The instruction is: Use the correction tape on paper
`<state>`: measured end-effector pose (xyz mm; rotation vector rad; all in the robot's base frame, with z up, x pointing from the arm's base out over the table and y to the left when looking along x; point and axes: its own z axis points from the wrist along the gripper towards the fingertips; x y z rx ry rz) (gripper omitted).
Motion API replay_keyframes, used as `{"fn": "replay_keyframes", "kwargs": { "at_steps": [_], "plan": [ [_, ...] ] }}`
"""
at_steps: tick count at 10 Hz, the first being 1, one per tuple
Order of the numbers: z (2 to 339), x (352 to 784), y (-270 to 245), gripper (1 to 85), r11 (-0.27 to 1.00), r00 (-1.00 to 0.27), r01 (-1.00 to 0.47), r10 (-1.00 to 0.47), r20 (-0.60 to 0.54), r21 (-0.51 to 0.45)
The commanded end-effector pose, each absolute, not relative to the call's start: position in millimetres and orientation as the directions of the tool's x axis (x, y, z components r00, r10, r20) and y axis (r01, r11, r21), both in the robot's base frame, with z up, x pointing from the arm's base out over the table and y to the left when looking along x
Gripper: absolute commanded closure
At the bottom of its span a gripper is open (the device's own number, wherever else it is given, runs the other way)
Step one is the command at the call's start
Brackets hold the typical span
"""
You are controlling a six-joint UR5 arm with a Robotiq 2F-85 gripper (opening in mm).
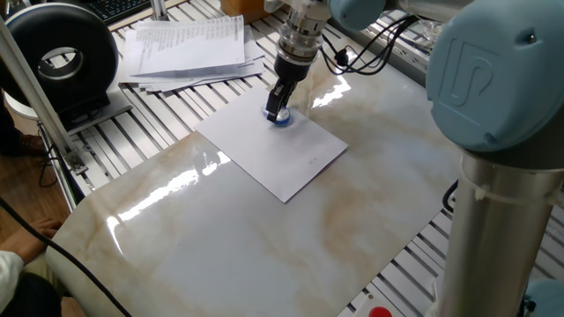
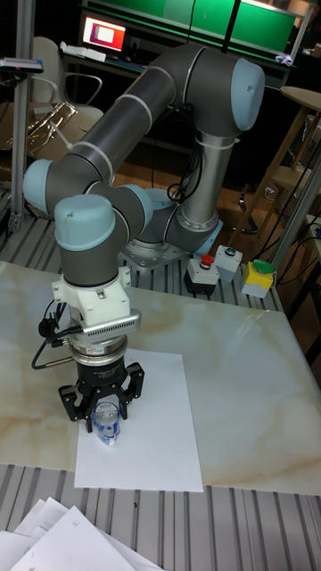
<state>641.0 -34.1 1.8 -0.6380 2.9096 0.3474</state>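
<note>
Marbled bench (image 1: 264,255) fills the fixed view, laid over slatted metal rails, with a stack of printed papers (image 1: 189,48) at the far left corner and a black tape roll (image 1: 57,57) beside it. On a plain white sheet of paper (image 1: 273,145), near its far edge, the claw (image 1: 278,109) points down at a slight tilt, its fingers clamped on the small blue correction tape (image 1: 281,117), whose lower end appears to touch the sheet. From the tall fixed view, the same claw (image 2: 104,419) stands over the left part of the paper (image 2: 156,428), close to the left edge as seen from this side, and the correction tape (image 2: 106,421) sits between the two fingers. For a clean stroke, the tip should probably be kept pressed evenly against the sheet and drawn in a straight line toward the blank middle, staying well inside the edges; too light a press would likely leave no tape, while too heavy a drag could shift the loose sheet.
</note>
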Motion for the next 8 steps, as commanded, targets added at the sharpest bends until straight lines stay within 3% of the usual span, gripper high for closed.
{"fn": "replay_keyframes", "kwargs": {
  "at_steps": [1, 3, 8],
  "plan": [
    [2.2, 643.6, -31.7, 27.7, 0.884, -0.905, -0.414, -0.374, -0.205, 0.216],
    [2.9, 643.8, -31.4, 30.0, 0.887, -0.908, -0.407, -0.366, -0.205, 0.218],
    [13.7, 637.7, -37.6, 49.3, 0.893, -0.914, -0.395, -0.361, -0.184, 0.215]
  ]
}}
